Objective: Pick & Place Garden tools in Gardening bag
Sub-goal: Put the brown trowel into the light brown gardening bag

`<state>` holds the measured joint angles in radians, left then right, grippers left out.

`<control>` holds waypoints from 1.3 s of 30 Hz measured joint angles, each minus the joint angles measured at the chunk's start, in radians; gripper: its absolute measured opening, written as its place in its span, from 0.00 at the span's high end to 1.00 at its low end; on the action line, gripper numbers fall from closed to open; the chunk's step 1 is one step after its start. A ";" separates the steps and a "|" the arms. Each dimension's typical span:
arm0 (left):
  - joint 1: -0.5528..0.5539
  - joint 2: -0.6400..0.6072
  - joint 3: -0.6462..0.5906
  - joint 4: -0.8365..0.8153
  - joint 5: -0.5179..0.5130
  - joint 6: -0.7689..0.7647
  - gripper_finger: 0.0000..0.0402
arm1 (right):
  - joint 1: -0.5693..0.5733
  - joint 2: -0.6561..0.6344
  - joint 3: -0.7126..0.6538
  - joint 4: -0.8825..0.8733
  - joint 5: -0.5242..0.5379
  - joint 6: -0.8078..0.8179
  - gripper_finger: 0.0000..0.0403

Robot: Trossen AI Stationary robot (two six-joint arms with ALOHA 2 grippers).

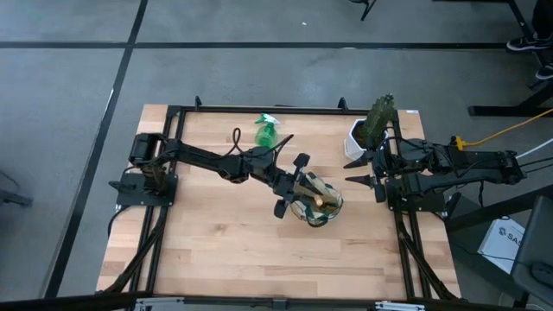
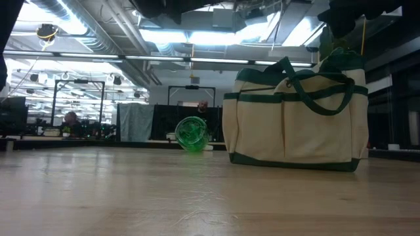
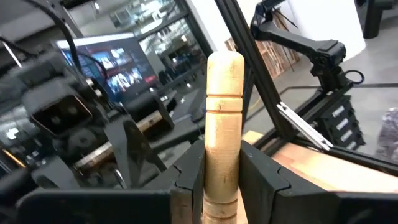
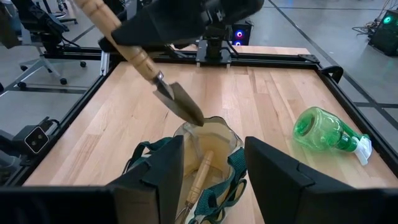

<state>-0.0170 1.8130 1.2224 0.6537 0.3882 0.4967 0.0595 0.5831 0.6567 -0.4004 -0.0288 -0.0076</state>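
Left claw [image 4: 163, 28] pinching wooden-handled silver trowel [image 4: 177, 102], blade angled down into beige canvas green-trimmed bag [image 1: 316, 204] for release; right claw [image 1: 361, 171] spread, waiting at three o'clock.

The bag [image 2: 295, 118], right of centre in the low view, is beige canvas with dark green trim, base band and handles. The spray bottle [image 4: 328, 133], at the right of the right wrist picture, is clear bright green with a white nozzle. The trowel [image 4: 152, 68], upper left there, has a pale wood handle and a dull silver blade. The table [image 1: 216, 233] is light wood planks framed by black rails. At upper right of the high view, a white pot [image 1: 358, 136] holds a dark green plant [image 1: 380, 117].
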 joint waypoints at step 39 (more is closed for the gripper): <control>-0.018 0.000 0.000 -0.307 -0.003 0.049 0.82 | 0.000 0.000 0.000 0.000 0.000 0.000 0.57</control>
<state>-0.0353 1.8133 1.2224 0.3466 0.3847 0.5457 0.0593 0.5834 0.6567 -0.4007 -0.0284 -0.0078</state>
